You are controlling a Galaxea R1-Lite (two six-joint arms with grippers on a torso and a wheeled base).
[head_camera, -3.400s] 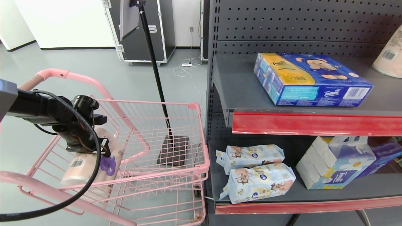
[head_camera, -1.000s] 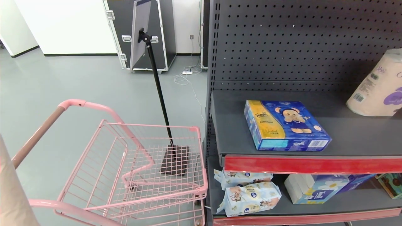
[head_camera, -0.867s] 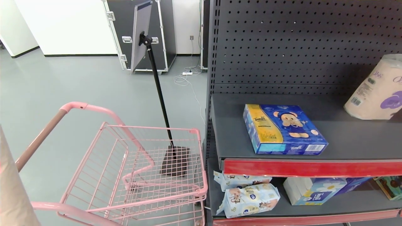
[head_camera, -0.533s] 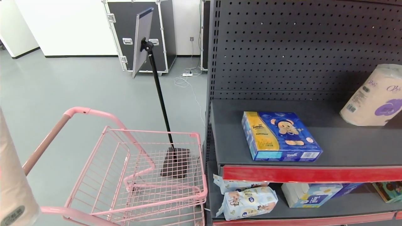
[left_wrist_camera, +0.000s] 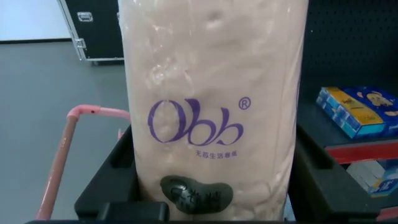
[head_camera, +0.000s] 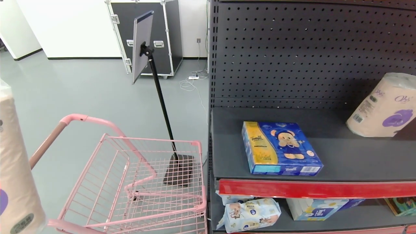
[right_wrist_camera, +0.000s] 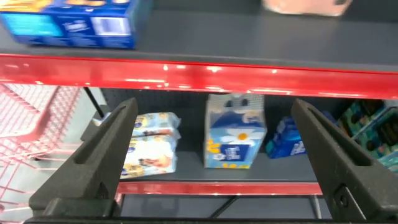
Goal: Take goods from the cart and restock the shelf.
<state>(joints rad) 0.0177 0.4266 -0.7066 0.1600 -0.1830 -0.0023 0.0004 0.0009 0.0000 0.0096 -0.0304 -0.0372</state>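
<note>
**Roll pack pinched in the left gripper, half out of frame**

The plastic-wrapped roll pack [left_wrist_camera: 211, 106] stands upright in the left gripper [left_wrist_camera: 211, 193]. Black fingers [left_wrist_camera: 109, 180] press against its crinkled sides, though the fingertips are lost behind the wrap. In the head view the pack runs off the left edge of the frame, beside the pink wire cart [head_camera: 130, 182].

The right gripper [right_wrist_camera: 214, 168] is spread wide, with nothing between its angular black fingers. It faces the space under the glossy red edge strip [head_camera: 325, 189].

On the dark metal shelf [head_camera: 357, 159], centre right, lies a flat blue tissue box [head_camera: 279, 148]. A second roll pack [head_camera: 380, 110] leans at the right edge — its far end is cut off. Soft wipe packs [head_camera: 248, 214] below are partly hidden by the strip.
</note>
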